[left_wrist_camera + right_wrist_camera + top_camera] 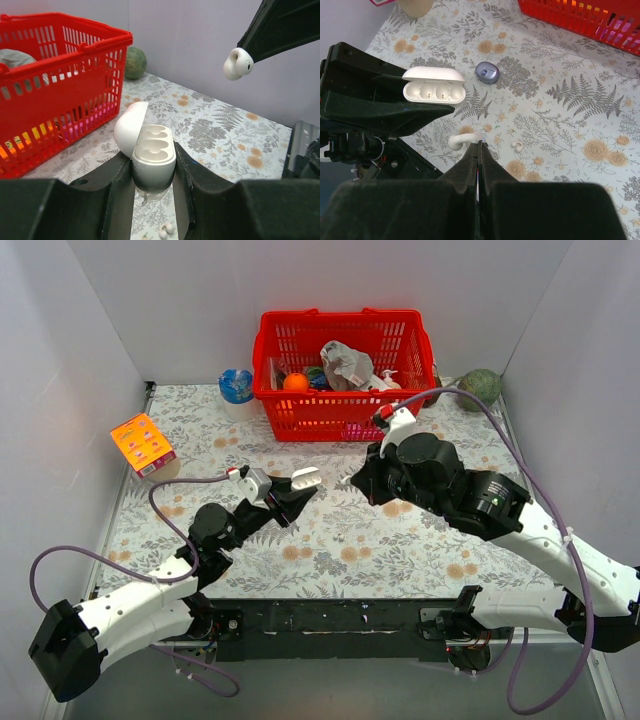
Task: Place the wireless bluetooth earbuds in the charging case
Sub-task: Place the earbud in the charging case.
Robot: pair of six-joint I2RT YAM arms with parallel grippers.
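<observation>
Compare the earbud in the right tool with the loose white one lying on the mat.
The held earbud is pinched in the shut right tool; the loose earbud is touched by nothing. The held earbud hangs in the air, while the loose earbud lies on the floral mat. Both are whitish, and both are outside the open charging case gripped by the left tool, whose sockets are empty.

Left gripper (303, 484) clamps small glossy white oval charging case (307, 477) over grey floral-print mat (330, 540). Right gripper (351, 481) has its tips pinched together, just right of case, not touching it. Red plastic mesh basket (300, 410) at back, orange cardboard box (143, 443) at left edge.
</observation>
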